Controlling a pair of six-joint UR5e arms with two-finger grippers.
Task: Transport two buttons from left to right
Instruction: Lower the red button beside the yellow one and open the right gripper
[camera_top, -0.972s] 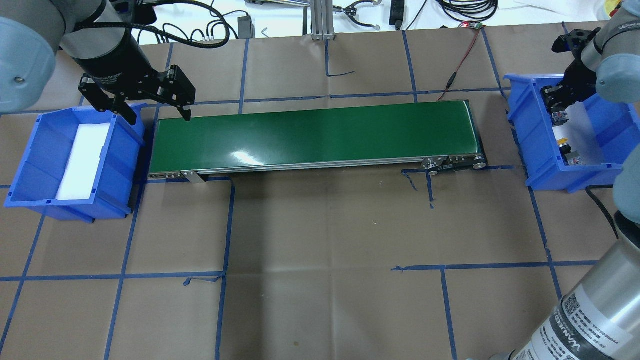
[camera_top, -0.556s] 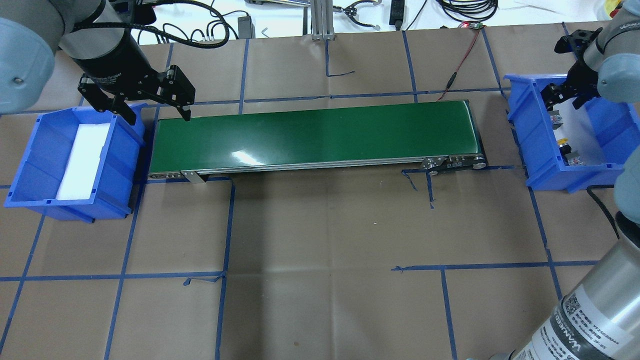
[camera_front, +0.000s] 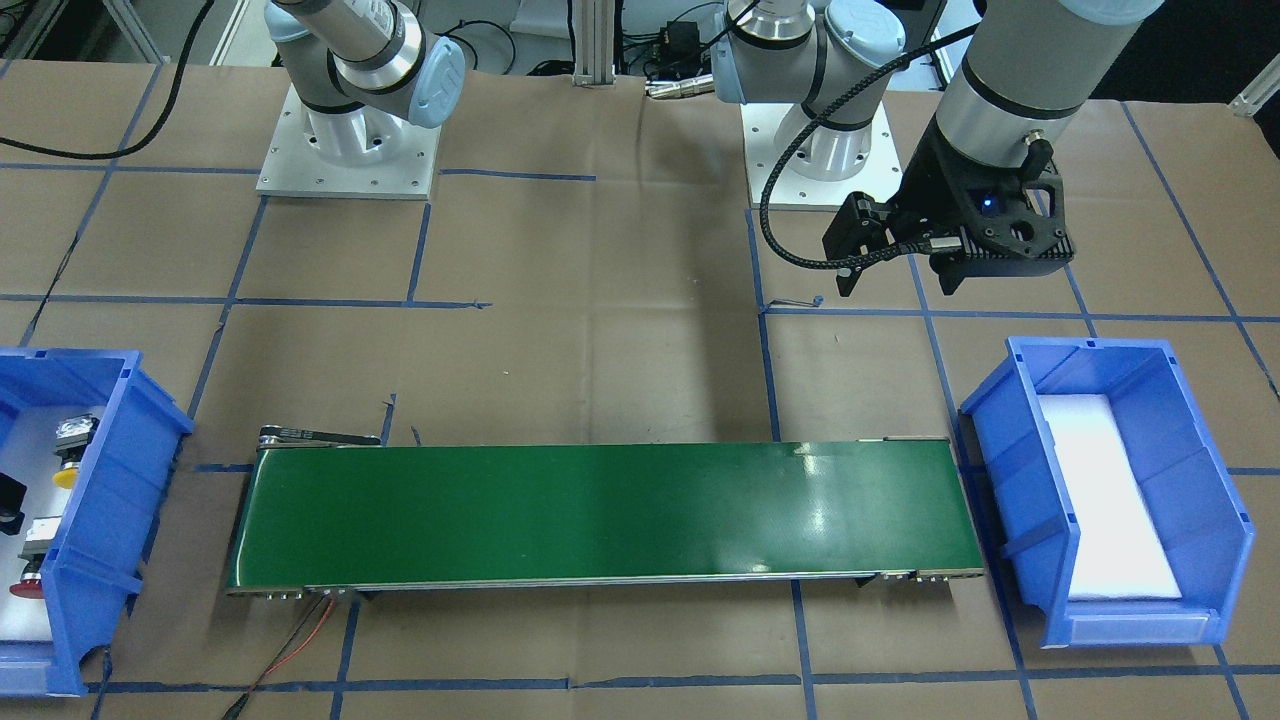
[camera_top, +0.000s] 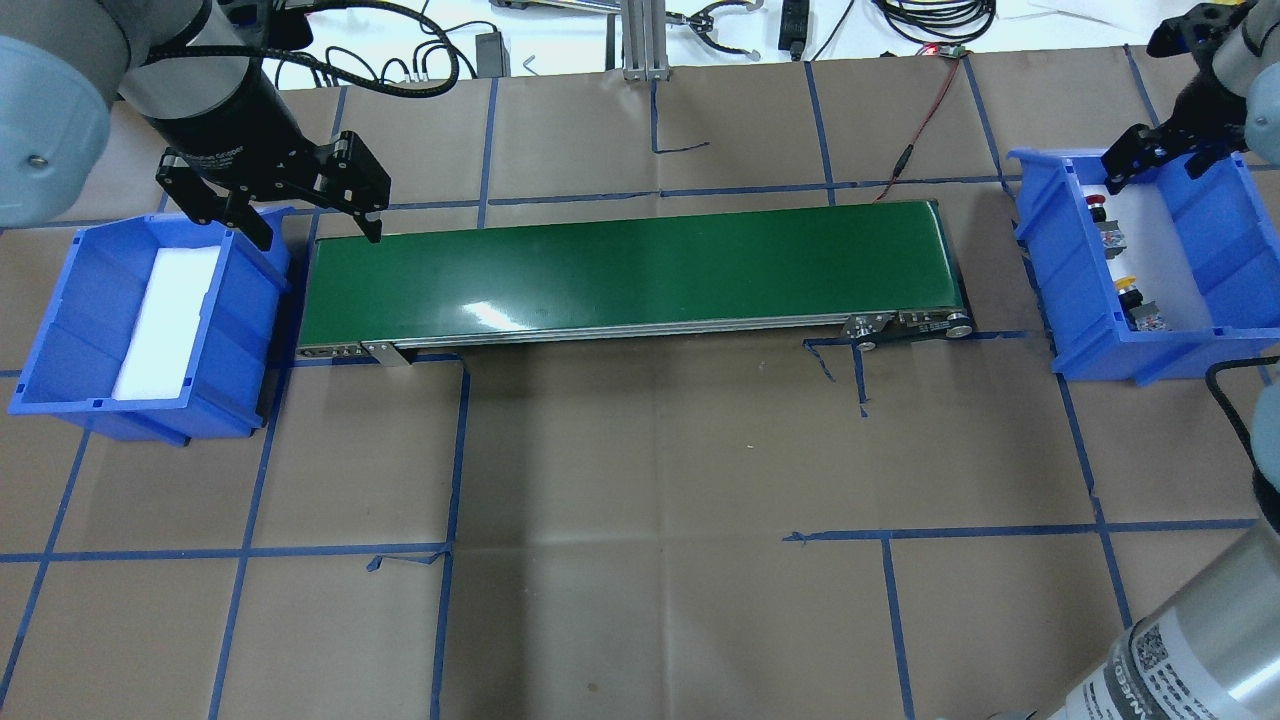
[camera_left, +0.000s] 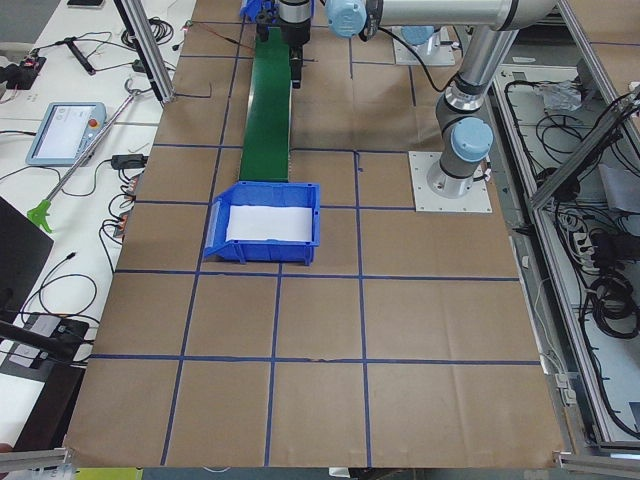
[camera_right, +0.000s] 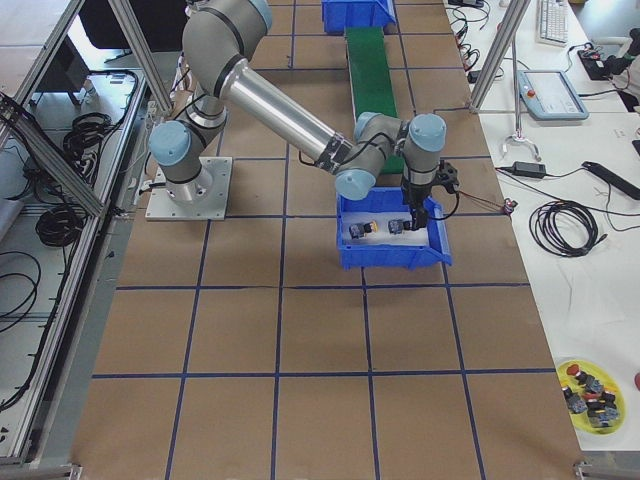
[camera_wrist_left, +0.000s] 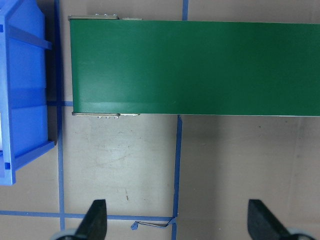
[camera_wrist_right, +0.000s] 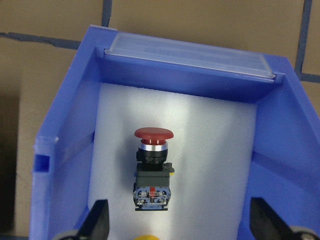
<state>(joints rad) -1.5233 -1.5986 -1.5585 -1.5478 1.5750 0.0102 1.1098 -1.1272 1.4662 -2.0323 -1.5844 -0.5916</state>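
red btn (camera_wrist_right: 152, 170), yellow btn (camera_top: 1138, 303) lengthwise in bin (camera_top: 1040, 262), caps far-side | L end effector (camera_wrist_left: 177, 220), R end effector (camera_wrist_right: 180, 222) spread

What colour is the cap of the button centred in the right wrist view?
Red: the button has a red cap, clearest in the right wrist-mounted view.

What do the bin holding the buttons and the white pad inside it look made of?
Blue bin: likely molded plastic, smooth and slightly glossy, with ribbed walls. White pad: probably foam, matte with a soft, fine-grained surface.
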